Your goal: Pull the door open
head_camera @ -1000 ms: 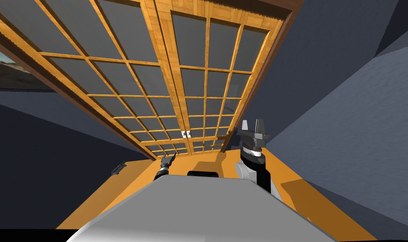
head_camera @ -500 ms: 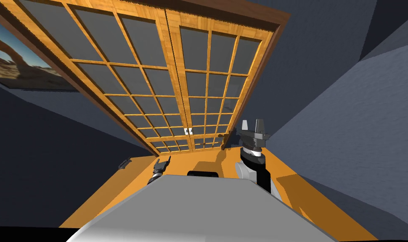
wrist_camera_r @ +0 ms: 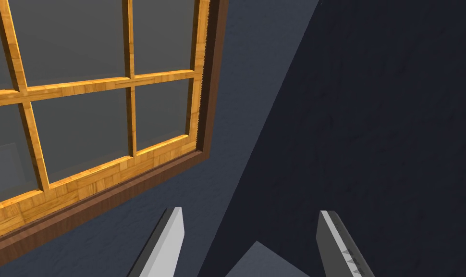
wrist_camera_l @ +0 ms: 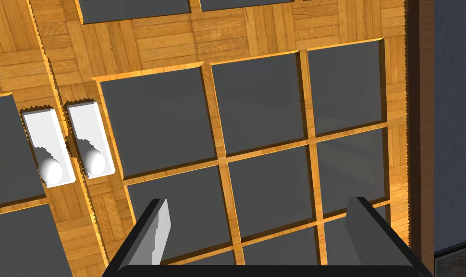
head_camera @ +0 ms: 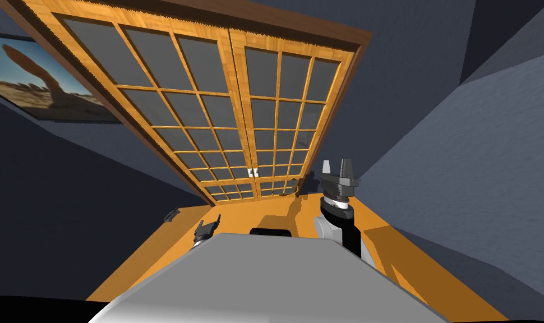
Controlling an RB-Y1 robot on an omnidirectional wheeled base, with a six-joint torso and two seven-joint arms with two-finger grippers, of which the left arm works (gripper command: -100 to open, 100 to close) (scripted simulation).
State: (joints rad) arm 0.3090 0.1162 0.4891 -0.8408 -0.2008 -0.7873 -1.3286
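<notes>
Straight ahead of me stands the door: two wood leaves w/ grey panes in a grid, both shut. Head view takes in the whole of it, plus a picture on the wall past the door's left edge and orange floor at its foot. The handles read there as two small white specks, side by side on the leaves' meeting edges.

L wrist view gives the detail. Each handle is a white plate w/ a round knob, one per leaf. L gripper faces the panes of one leaf, fingers spread wide, nothing between them, clear of the door. The handles sit off to one side, beyond one finger. A brown frame runs along that leaf's outer edge beyond the other finger. In head view the L gripper is small and low, over the floor, short of the door's bottom edge.

R gripper is raised by the door's right edge in head view, tips up. R wrist view shows its fingers apart and empty. It adds a corner of the door, where the frame meets dark blue-grey wall.
</notes>
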